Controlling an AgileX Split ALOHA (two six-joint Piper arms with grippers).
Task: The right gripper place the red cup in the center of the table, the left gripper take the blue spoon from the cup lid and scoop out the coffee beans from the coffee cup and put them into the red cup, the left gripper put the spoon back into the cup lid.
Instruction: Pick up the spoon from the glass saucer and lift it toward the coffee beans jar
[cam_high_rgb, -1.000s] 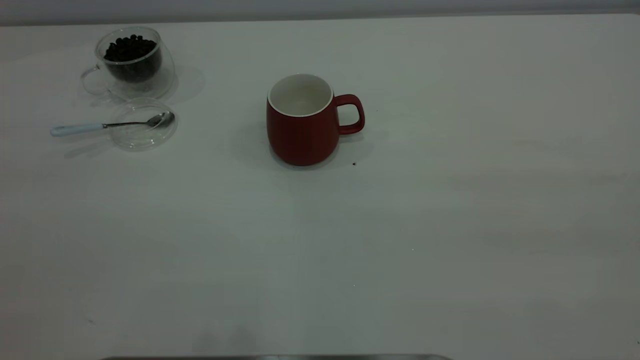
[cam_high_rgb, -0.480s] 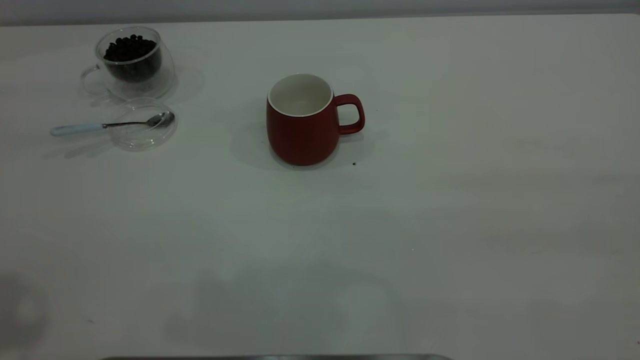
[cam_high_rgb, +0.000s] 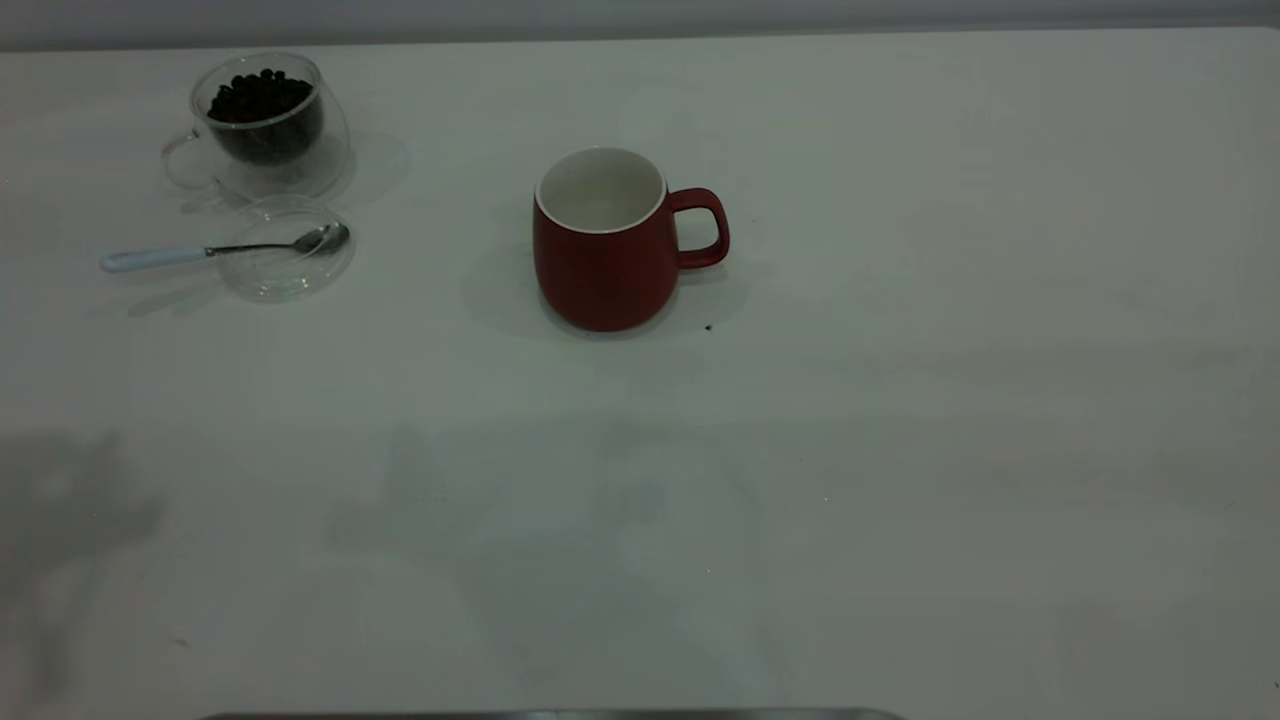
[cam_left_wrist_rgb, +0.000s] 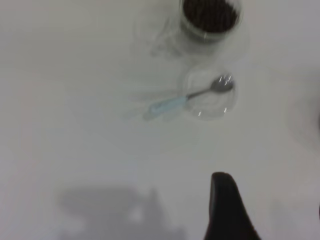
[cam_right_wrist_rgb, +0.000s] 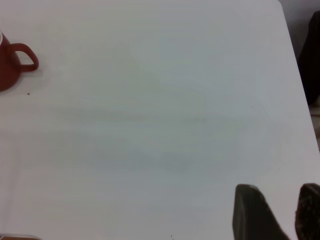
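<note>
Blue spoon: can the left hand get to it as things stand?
Probably yes. The blue spoon lies across the cup lid with its handle jutting out over bare table. Nothing sits between it and the left hand.

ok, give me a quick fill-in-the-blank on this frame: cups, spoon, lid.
1. The red cup stands upright with its handle toward the exterior view's ____.
2. The spoon has its bowl resting on the ____, its handle sticking out over the table.
3. The coffee beans are all inside the ____ cup.
4. The inside of the red cup is ____ of beans.

Missing words: right; lid; glass; empty
</note>
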